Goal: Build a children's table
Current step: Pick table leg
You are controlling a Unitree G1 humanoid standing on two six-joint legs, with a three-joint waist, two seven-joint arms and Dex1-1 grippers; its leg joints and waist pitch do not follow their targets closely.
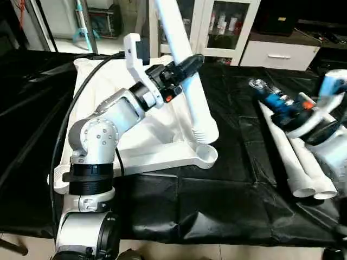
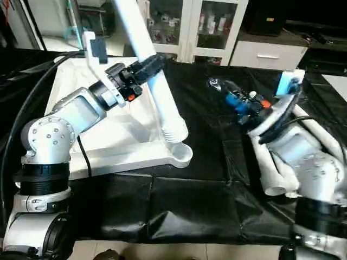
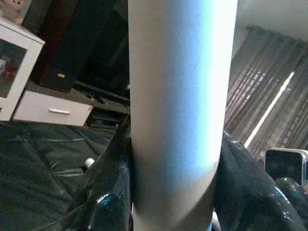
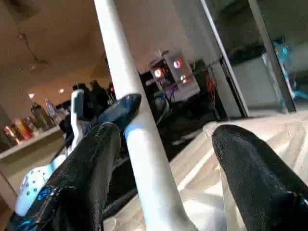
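Observation:
The white tabletop lies underside up on the black-covered table. My left gripper is shut on a long white tube leg, which leans with its top to the left. The leg's threaded end hangs just above the near corner socket. In the left wrist view the leg sits tight between both black fingers. My right gripper hovers open to the right of that leg, apart from it and holding nothing. More white legs lie side by side on the cloth under my right arm.
Black cloth covers the table down to its near edge. A black cable loops over the tabletop beside my left arm. Glass-door cabinets and a white drawer unit stand behind the table.

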